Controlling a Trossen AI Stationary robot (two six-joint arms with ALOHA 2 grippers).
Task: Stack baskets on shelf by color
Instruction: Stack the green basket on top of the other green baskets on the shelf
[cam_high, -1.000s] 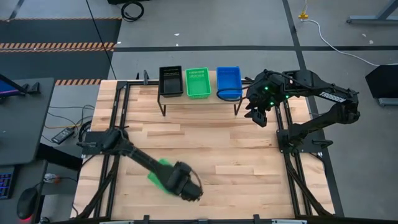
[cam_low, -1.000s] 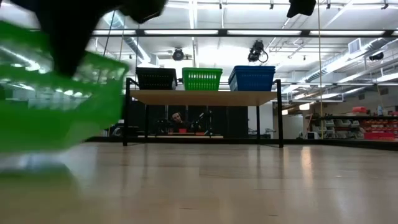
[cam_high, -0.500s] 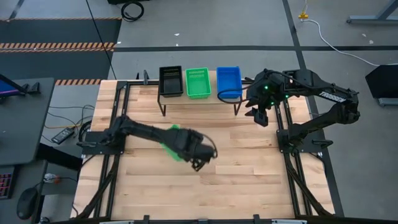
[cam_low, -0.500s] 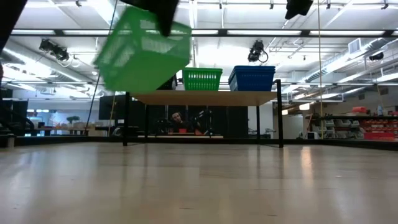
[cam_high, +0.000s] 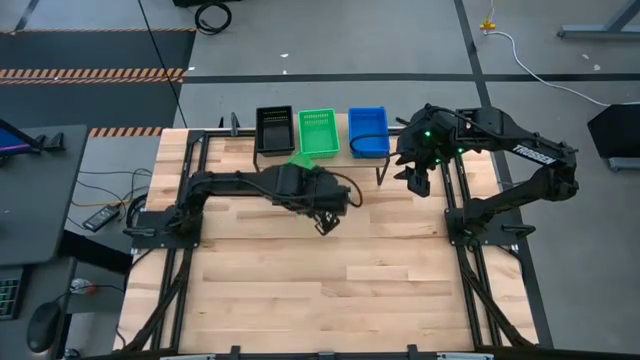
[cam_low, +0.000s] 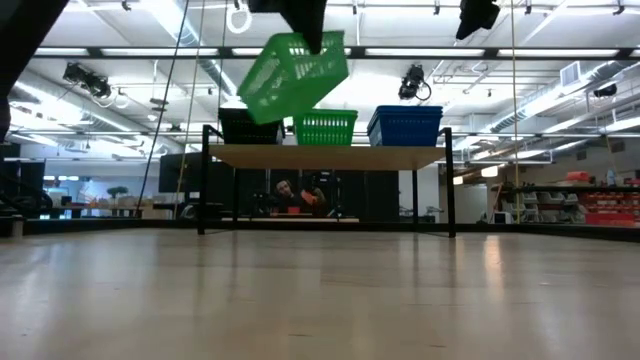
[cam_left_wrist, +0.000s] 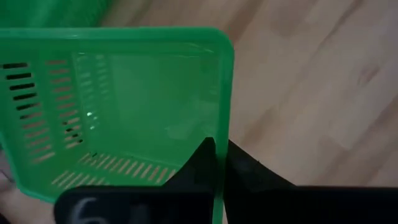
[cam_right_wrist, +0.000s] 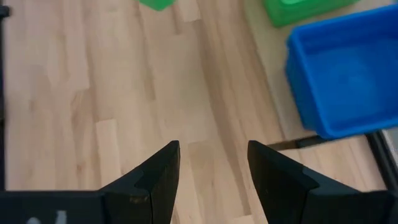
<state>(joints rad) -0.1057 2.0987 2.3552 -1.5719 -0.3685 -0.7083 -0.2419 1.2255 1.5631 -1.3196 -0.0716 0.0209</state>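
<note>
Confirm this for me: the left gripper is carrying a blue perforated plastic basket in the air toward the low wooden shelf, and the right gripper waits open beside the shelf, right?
Not quite. The perforated plastic basket clamped in the left gripper is bright green, not blue, as the low view and left wrist view show. The rest holds: it is in the air near the low wooden shelf, and the right gripper waits open beside it.

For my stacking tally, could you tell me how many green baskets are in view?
2: one green basket on the shelf between black and blue; one carried basket tilted in the left end effector. Nested ones may be hidden.
</note>
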